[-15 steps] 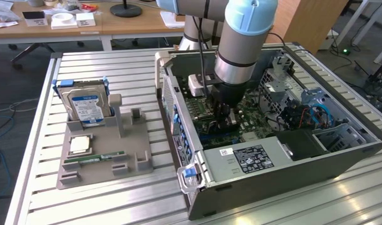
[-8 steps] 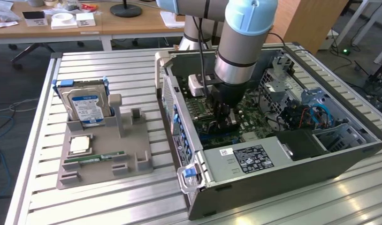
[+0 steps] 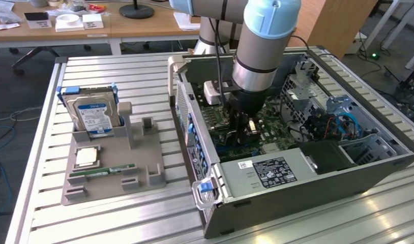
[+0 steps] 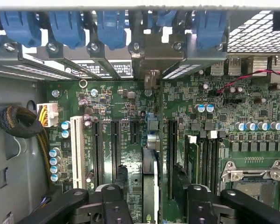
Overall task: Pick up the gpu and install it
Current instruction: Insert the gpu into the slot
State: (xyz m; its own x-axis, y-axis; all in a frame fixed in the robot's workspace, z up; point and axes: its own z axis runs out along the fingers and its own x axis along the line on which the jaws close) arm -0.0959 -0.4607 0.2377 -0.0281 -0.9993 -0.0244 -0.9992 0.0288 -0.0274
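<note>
Seemingly finishing install step: gpu (image 4: 149,170) standing edge-on in motherboard (image 4: 252,107) slot inside computer case (image 3: 295,193); jaws standing wide either side, not touching; next calling for straight lift, avoiding card.

Silver arm (image 3: 258,61) with pale-blue joint caps, black claw (image 3: 246,114).
</note>
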